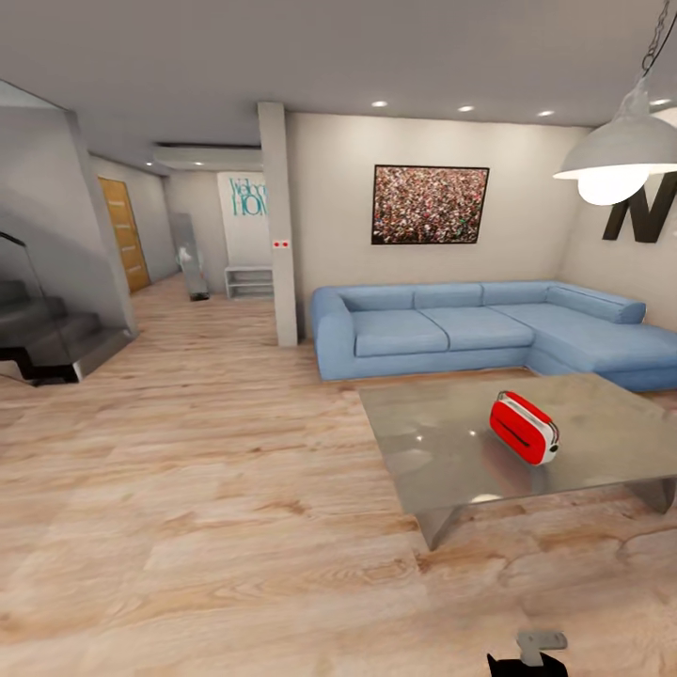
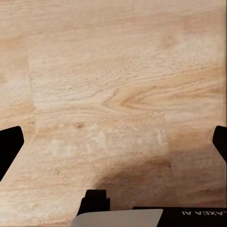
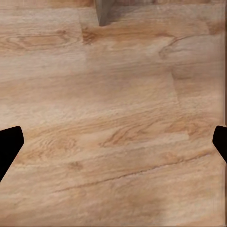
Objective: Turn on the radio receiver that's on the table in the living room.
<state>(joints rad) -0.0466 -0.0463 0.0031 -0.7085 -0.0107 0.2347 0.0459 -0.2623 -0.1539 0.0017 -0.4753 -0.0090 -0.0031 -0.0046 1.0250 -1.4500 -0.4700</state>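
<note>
Nearest to my head camera, at 5 o'clock, a grey and black part of my own body (image 1: pixel 529 652) is poking in over the wood floor (image 1: pixel 188 527). Both wrist cameras are looking down at that floor. My left gripper (image 2: pixel 113 142) is standing open, dark fingertips (image 2: pixel 9 144) spread wide at the picture's edges, nothing between them. My right gripper (image 3: pixel 113 142) is likewise open and empty, fingertips (image 3: pixel 9 144) wide apart; a grey leg-like piece (image 3: pixel 105 12) is showing at 12 o'clock in that view.

The radio receiver (image 1: pixel 524 428) is lying tilted on the table (image 1: pixel 442 470), at about 4 o'clock from the head view's centre, toward the table's middle. Its red body and white end are reflecting in the glossy grey top. The blue sofa (image 1: pixel 470 329) is sitting just behind the table, with the framed crowd picture (image 1: pixel 430 204) on the wall above it. A pendant lamp (image 1: pixel 621 155) is hanging at 2 o'clock. Stairs (image 1: pixel 47 338) are showing at 9 o'clock.
</note>
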